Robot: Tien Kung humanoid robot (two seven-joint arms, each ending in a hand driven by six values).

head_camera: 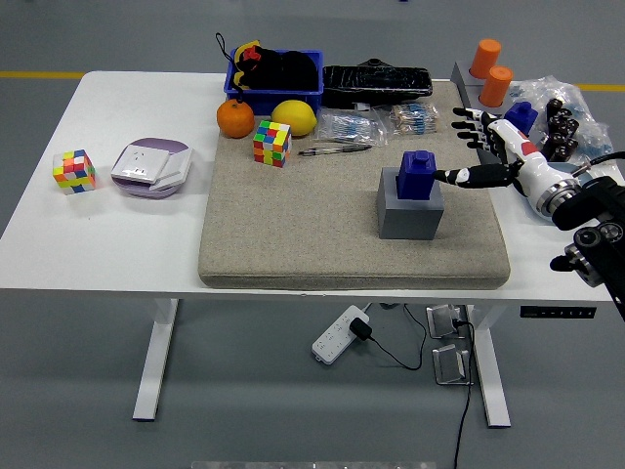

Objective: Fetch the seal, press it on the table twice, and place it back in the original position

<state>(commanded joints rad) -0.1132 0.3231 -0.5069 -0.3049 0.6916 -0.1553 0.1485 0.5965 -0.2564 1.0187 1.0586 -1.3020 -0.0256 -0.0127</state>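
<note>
A: Biggest first. White table (117,244), beige mat (293,225) over its middle and right.

B: Seal?

A: Blue seal (417,176), right of frame centre, upright on a grey block (410,210) that sits on the mat. Long axis vertical, knob on top.

B: Hand?

A: Right hand (488,151) comes in from the right edge, at about the seal's height. Fingers spread apart, holding nothing. Thumb tip (459,177) points left at the seal, near it but I can't tell if it touches.

B: So the key relation?

A: Seal lies directly left of the right hand, near. Left arm isn't in view at all, so only 1 hand is in play. My guess: a short leftward reach, then fingers close around the seal's upper body from the side.

B: Clutter?

A: Small stuff. Cube (272,143), lemon (293,117) and orange (235,118) upper centre, pen (332,149) beside them. All well apart from the seal. 2nd blue seal-like piece (521,115) sits just behind the hand, upper right; don't confuse them.
</note>
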